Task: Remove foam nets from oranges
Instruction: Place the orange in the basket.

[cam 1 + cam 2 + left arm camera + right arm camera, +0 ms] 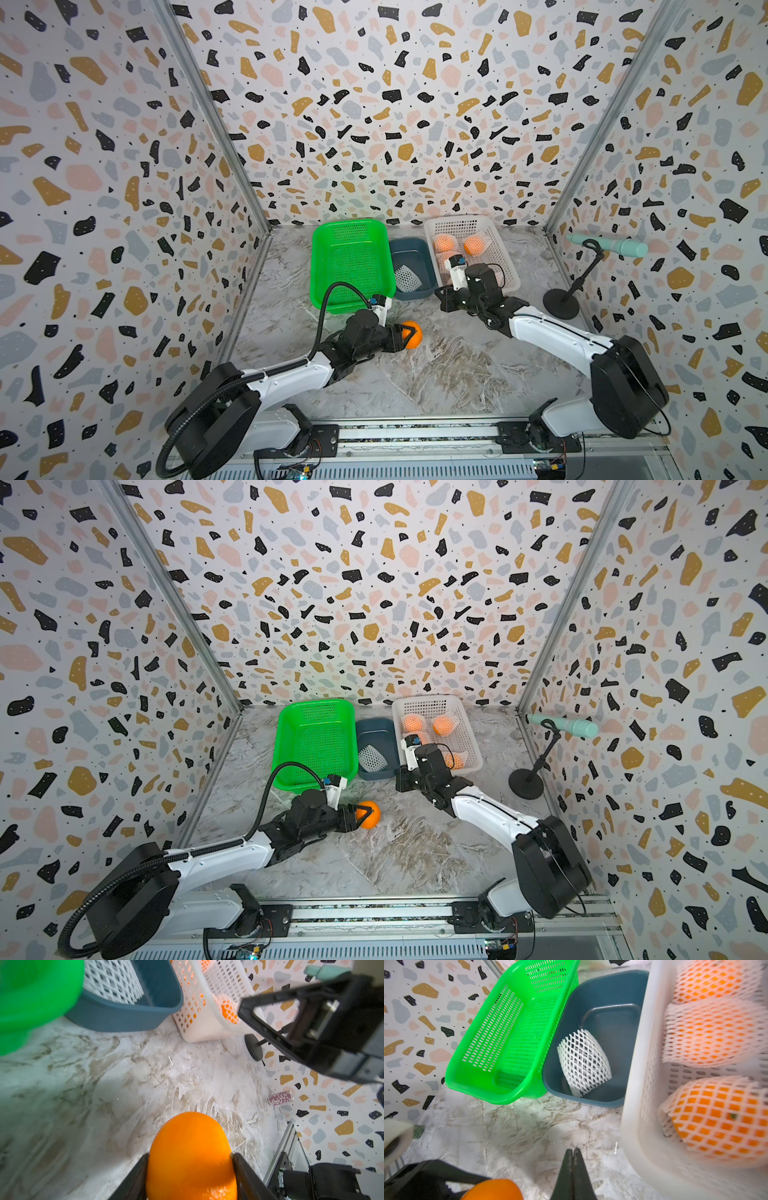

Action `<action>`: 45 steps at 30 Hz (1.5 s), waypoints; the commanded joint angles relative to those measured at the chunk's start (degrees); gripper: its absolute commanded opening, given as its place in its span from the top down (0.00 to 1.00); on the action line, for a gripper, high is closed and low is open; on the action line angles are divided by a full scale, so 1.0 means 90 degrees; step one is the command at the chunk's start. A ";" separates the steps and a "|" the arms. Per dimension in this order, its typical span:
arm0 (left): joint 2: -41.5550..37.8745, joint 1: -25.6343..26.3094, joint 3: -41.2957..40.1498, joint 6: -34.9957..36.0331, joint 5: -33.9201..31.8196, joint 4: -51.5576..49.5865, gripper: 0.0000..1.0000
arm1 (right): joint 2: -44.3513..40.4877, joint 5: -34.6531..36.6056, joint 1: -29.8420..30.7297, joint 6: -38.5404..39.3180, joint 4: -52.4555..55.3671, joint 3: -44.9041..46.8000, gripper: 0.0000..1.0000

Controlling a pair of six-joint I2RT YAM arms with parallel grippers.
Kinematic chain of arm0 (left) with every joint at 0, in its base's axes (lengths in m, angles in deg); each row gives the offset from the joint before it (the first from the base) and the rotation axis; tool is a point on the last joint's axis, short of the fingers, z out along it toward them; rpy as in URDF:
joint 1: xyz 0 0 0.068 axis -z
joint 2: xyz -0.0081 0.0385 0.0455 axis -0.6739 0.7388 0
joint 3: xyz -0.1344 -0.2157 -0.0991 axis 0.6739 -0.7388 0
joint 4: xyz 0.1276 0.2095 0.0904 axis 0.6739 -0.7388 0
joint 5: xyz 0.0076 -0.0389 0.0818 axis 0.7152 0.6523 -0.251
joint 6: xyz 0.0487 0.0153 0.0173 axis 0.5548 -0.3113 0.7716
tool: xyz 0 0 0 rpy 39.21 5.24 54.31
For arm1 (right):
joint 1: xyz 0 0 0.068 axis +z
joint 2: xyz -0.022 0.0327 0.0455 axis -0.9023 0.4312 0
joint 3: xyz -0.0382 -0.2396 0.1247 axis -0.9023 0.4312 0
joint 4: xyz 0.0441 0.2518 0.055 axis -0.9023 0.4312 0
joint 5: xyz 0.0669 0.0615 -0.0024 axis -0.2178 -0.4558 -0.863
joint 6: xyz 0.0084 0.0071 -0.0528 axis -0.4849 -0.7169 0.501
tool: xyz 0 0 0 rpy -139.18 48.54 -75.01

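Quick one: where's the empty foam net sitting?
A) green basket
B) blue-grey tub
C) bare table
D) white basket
B: the foam net lies empty inside the blue-grey tub, which stands between the green basket and the white basket.

White arms [552, 332], black joints [627, 386], black cables [320, 320]
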 commanded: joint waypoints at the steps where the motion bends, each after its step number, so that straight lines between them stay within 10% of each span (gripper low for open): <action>1: 0.0091 -0.0214 0.0496 -0.0025 0.0084 -0.0030 0.43 | -0.0727 0.0279 0.0000 -0.0049 0.0324 0.0265 0.97; 17: 0.1090 -0.2042 0.3158 0.0548 -0.0034 -0.1405 0.42 | -0.2401 0.0406 -0.0473 -0.0098 0.1081 0.1074 0.95; 28: 0.3383 -0.3395 0.4748 0.0576 0.0366 -0.1177 0.42 | -0.2698 0.0316 -0.0512 -0.0102 0.1351 0.1176 0.94; 45: 0.6376 -0.3822 0.7162 0.0033 0.1046 -0.0959 0.41 | -0.3079 0.0268 -0.0517 -0.0308 0.1549 0.1476 0.94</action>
